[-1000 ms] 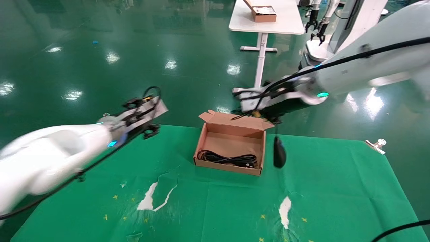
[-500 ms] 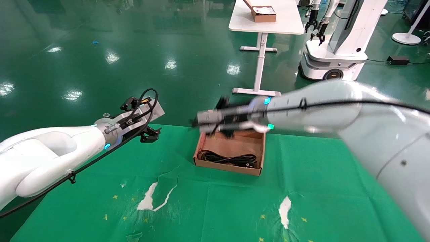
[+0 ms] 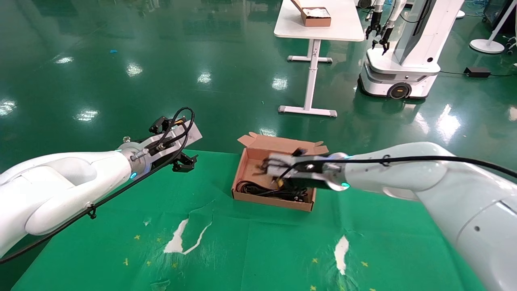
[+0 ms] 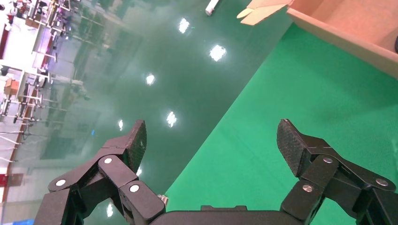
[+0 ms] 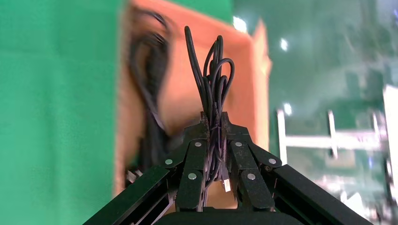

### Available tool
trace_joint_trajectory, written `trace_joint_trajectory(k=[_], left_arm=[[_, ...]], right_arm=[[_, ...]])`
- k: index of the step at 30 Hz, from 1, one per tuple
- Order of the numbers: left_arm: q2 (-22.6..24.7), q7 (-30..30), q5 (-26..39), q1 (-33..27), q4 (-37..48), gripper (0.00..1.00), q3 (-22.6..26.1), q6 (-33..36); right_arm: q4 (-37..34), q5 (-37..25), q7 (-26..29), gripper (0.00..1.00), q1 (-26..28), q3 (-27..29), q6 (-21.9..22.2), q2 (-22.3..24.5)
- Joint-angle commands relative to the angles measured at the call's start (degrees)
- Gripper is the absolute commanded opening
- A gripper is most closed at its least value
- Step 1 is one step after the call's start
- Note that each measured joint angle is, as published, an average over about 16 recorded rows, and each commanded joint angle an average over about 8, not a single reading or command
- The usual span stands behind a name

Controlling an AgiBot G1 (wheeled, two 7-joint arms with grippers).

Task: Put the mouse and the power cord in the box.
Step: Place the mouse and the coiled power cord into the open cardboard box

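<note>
Right end effector (image 5: pixel 213 124): clamped on the thin bundled cable of the mouse (image 5: pixel 211 70), poised over the open box (image 3: pixel 278 202) in the head view
Left end effector (image 4: pixel 213 140): fingers spread wide and empty, parked off the far left corner of the counter (image 3: pixel 121 242), well apart from the box
Power cord (image 3: pixel 258 188): coiled inside the box along its near wall
Mouse: only its looped cable shows, standing up between the right fingers; the body itself is hidden, so whether it has reached the box floor cannot be told
Box: lid hinged back on the far side, interior open, standing on the green cloth of the counter
Progress: power cord judged done; mouse judged over or partly inside the box but not released
Remaining: lower the mouse and cable fully in, let go, withdraw the right arm
</note>
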Motion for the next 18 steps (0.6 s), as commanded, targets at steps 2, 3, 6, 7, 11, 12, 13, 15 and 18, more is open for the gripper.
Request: trace_joint_trajectory(k=[2, 3, 6, 7, 11, 12, 13, 15, 18], left_arm=[[-0.1, 0.2, -0.4, -0.1, 0.1, 1.0, 0.1, -0.1], [-0.1, 0.3, -0.5, -0.1, 0.1, 1.0, 0.1, -0.1], [-0.1, 0.3, -0.5, -0.1, 0.2, 1.0, 0.2, -0.2], [-0.1, 0.3, -0.5, -0.1, 0.2, 1.0, 0.2, -0.2], [0.0, 0.2, -0.4, -0.1, 0.2, 1.0, 0.1, -0.2], [0.0, 0.2, -0.4, -0.1, 0.2, 1.0, 0.1, -0.2], [0.0, 0.2, -0.3, -0.1, 0.2, 1.0, 0.1, -0.2], [0.0, 0.2, -0.3, -0.1, 0.1, 1.0, 0.1, -0.1], [0.0, 0.2, -0.2, -0.1, 0.1, 1.0, 0.1, -0.1]], right_arm=[[-1.9, 1.0, 0.2, 1.0, -0.5, 0.3, 1.8, 0.0], [-2.2, 1.1, 0.2, 1.0, -0.7, 0.4, 2.0, 0.0], [-2.3, 1.2, 0.2, 1.0, -0.7, 0.4, 2.2, 0.0], [-2.2, 1.2, 0.2, 1.0, -0.7, 0.4, 2.1, 0.0], [-1.7, 0.9, 0.2, 1.0, -0.5, 0.4, 1.7, 0.0], [-1.6, 0.9, 0.2, 1.0, -0.5, 0.4, 1.6, 0.0], [-1.5, 0.8, 0.2, 1.0, -0.4, 0.3, 1.5, 0.1], [-1.4, 0.7, 0.2, 1.0, -0.4, 0.3, 1.3, 0.1], [-1.2, 0.6, 0.2, 1.0, -0.3, 0.3, 1.2, 0.1]])
